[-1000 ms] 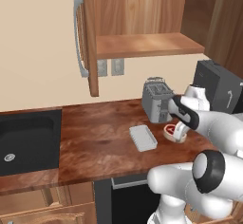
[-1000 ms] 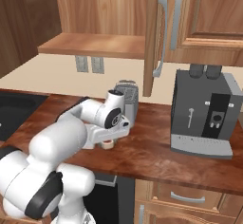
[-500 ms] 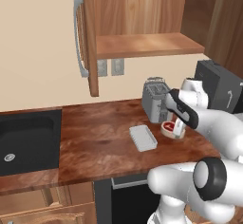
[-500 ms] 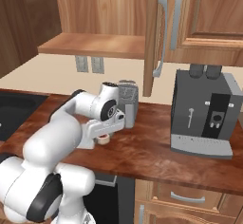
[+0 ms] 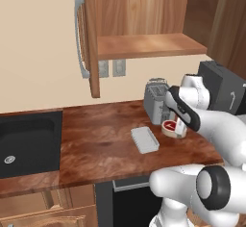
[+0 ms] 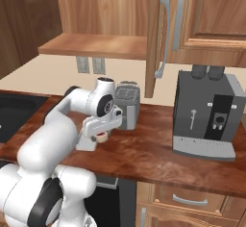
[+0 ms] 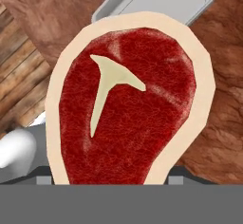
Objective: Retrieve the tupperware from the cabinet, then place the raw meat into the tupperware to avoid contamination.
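My gripper (image 5: 175, 121) is shut on the raw meat (image 5: 171, 127), a red steak with a cream fat rim, just above the wooden counter in front of the toaster. In the hand view the raw meat (image 7: 128, 109) sits very close and hides the fingertips. The tupperware (image 5: 145, 139), a shallow pale grey container, lies empty on the counter to the left of the meat, and its corner (image 7: 161, 0) shows beyond the steak. From the right base view the steak (image 6: 101, 136) hangs under the hand. The cabinet (image 5: 144, 45) stands open above, its shelf bare.
A silver toaster (image 5: 154, 101) stands right behind the gripper, and a black coffee machine (image 6: 209, 115) is on the counter to its right. The open cabinet door (image 5: 89, 38) juts out overhead. A dark sink (image 5: 24, 144) lies at the far left.
The arm has swung its elbow and the hand has shifted slightly toward the tupperware, carrying the meat with it. The tupperware has not moved.
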Controlling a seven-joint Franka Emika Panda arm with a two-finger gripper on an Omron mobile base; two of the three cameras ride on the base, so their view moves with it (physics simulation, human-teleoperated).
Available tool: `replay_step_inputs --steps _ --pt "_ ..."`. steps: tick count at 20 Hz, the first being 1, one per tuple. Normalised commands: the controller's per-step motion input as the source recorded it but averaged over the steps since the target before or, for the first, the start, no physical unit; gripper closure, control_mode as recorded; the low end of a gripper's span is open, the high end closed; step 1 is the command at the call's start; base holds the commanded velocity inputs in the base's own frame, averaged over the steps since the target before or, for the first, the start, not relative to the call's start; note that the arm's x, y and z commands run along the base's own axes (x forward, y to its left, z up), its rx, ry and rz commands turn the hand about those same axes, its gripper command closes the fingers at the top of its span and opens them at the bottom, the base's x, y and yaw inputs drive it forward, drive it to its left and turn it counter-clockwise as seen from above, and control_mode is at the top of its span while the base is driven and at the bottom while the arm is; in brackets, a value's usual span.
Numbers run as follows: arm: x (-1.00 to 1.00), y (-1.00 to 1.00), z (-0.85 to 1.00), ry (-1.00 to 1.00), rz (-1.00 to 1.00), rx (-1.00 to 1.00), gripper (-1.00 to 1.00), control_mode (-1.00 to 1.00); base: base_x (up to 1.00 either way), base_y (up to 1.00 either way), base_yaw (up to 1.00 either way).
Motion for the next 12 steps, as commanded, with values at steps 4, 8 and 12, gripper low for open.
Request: replay_step_inputs --steps 4,8,12 --pt "0.0 0.11 0.07 0.0 0.01 -0.02 1.0 -1.0 0.0 0.0 0.0" --pt "0.0 0.16 0.0 0.0 0.0 -0.02 1.0 -1.0 0.0 0.0 0.0" --pt "0.0 0.21 0.0 0.0 0.0 -0.02 1.0 -1.0 0.0 0.0 0.0"
